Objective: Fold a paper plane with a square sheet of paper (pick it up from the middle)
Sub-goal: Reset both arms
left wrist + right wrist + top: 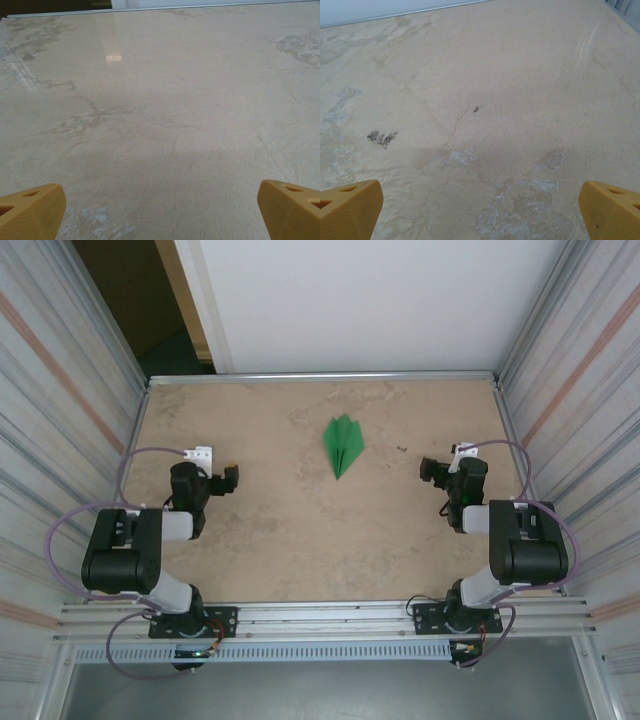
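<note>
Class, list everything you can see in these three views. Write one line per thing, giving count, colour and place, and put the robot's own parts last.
paper plane: one, bright green, lying on the table near the middle, between the two claws and touched by neither.
table: one, beige with mottled grey marks, under everything.
side walls: two, ribbed grey metal, left and right of the table.
back panel: one, white, behind the far edge.
left arm: one, black and white, at the near left.
right arm: one, black and white, at the near right.
left claw: one, open, yellow-orange fingertips, over bare table left of the plane.
right claw: one, open, yellow-orange fingertips, over bare table right of the plane.
</note>
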Motion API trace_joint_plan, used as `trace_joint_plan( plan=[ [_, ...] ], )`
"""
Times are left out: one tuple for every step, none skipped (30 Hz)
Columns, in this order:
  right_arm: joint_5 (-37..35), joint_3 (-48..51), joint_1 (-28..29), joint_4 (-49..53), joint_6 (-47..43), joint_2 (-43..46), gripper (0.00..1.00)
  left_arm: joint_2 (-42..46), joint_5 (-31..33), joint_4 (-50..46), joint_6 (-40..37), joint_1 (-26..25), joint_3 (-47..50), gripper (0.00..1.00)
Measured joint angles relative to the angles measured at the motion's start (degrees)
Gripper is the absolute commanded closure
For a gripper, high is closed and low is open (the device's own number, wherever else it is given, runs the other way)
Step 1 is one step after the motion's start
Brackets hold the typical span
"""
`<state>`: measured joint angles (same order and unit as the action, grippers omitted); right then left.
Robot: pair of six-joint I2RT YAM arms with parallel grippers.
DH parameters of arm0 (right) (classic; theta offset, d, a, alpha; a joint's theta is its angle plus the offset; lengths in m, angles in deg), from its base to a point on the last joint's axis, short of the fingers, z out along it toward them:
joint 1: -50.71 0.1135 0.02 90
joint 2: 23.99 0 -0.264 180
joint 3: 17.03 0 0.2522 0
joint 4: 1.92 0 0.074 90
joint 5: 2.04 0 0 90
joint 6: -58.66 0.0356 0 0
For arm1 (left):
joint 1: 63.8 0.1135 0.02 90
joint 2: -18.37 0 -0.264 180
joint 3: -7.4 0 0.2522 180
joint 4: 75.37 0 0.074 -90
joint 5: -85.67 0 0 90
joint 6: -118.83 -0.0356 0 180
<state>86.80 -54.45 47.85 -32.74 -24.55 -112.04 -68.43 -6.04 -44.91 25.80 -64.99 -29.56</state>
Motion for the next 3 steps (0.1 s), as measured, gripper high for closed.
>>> trace_joint_plan(
  plan=[
    [0.00, 0.00, 0.00, 0.00, 0.00, 0.00, 0.01, 0.00, -0.04, -0.09, -0.02, 0.00, -0.07, 0.01],
    [0.00, 0.00, 0.00, 0.00, 0.00, 0.00, 0.01, 0.00, -0.17, -0.09, -0.04, 0.00, -0.07, 0.01],
    [0.00, 0.00, 0.00, 0.00, 0.00, 0.00, 0.01, 0.00, -0.20, -0.13, -0.04, 0.00, -0.07, 0.01]
  ],
)
